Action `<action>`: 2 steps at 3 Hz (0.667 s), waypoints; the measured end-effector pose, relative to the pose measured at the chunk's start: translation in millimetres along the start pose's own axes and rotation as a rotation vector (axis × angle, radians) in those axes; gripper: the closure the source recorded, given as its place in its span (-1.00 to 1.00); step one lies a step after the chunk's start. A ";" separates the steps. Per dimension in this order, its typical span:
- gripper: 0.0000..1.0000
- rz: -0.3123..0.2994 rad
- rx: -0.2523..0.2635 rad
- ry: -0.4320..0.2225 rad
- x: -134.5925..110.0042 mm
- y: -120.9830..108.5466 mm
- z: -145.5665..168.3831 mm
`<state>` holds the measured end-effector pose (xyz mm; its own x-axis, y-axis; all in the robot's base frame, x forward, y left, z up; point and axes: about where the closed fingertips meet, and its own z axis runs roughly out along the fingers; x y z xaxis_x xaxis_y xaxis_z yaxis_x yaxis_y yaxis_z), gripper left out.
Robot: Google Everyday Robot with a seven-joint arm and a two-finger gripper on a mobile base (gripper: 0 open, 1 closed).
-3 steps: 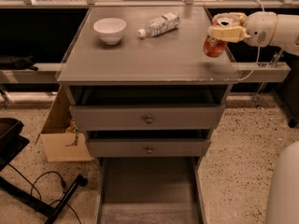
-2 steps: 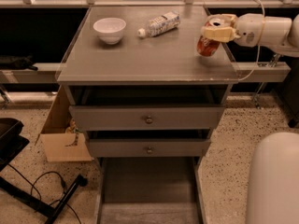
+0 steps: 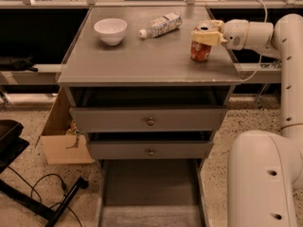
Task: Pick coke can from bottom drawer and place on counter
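The coke can (image 3: 200, 50), red with a silver top, stands upright at the right side of the counter (image 3: 142, 60). My gripper (image 3: 206, 32) comes in from the right and is opening around the can's upper part. The bottom drawer (image 3: 149, 193) is pulled open below the two knobbed drawers, and its grey floor shows nothing on it.
A white bowl (image 3: 110, 30) sits at the counter's back left. A white-labelled plastic bottle (image 3: 161, 25) lies on its side at the back middle. A cardboard box (image 3: 64, 136) and a black stand with cables (image 3: 28, 193) are on the floor at left. My arm's base (image 3: 265, 178) fills the lower right.
My gripper has carried the coke can leftward and down, from beyond the counter's right edge to the counter's right side.
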<state>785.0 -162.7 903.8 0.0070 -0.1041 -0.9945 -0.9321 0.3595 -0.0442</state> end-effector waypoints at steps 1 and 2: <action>0.21 0.000 0.000 0.000 -0.4 -0.1 -0.1; -0.25 0.000 0.000 0.000 -0.4 0.0 -0.1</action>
<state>785.0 -162.7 904.2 0.0074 -0.1041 -0.9945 -0.9321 0.3596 -0.0446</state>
